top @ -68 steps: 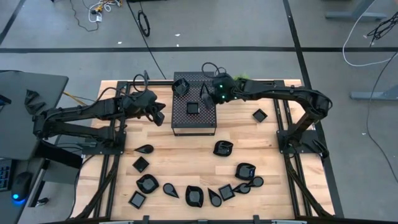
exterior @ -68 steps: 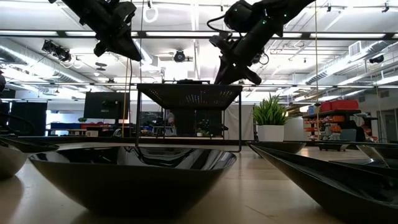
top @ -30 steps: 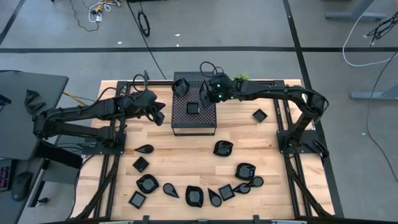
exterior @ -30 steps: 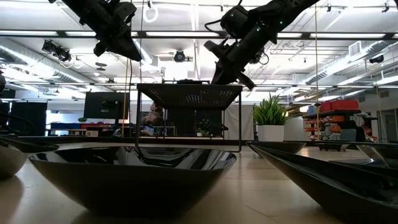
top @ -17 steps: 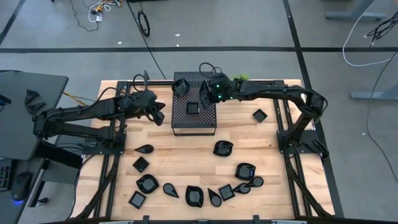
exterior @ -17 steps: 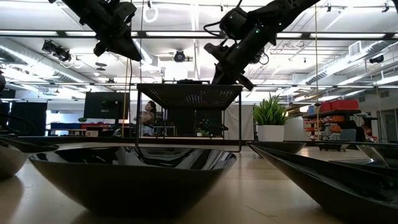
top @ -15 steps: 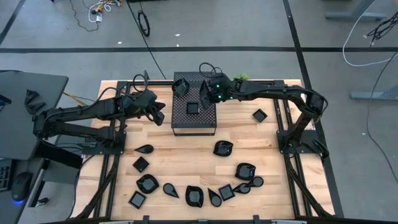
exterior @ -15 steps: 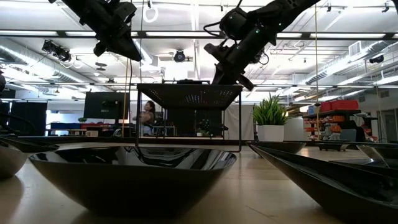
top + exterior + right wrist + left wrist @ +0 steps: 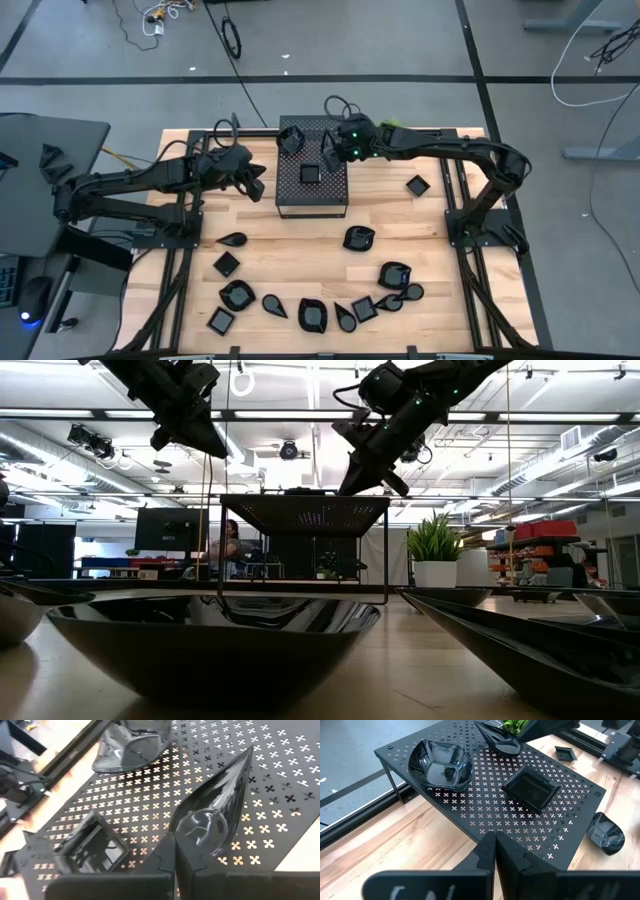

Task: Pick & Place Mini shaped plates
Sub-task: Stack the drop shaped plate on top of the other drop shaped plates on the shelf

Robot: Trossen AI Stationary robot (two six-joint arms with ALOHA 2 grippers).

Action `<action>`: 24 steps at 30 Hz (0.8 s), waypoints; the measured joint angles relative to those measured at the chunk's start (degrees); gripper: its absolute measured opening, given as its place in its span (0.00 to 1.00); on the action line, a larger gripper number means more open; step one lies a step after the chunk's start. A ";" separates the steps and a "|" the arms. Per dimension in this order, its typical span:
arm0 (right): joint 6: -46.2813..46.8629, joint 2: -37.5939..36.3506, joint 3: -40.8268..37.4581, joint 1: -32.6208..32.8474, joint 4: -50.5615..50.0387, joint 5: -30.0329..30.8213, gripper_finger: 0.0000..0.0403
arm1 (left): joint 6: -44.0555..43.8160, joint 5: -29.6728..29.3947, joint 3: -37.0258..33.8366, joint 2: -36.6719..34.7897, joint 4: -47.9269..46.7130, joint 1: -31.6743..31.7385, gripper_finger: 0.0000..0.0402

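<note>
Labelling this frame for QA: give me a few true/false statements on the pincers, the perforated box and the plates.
1. The right pincer holds a teardrop plate above the perforated box. True.
2. The left pincer carries a plate. False: it is shut on nothing, beside the box.
3. A square plate lies on the box. True.
4. No plates remain on the table. False: many lie along its near side.
</note>
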 joint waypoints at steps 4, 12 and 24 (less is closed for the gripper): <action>1.55 -0.11 0.00 -0.32 -2.30 -3.75 0.01 | 0.00 0.00 0.00 0.00 0.00 0.02 0.04; 1.06 0.62 -0.02 -0.45 -4.40 1.83 0.01 | 0.11 -0.02 0.00 0.01 0.00 0.02 0.04; 0.87 -0.12 -0.04 -1.09 -3.20 -1.42 0.01 | 0.03 -0.22 0.00 0.01 0.00 0.02 0.04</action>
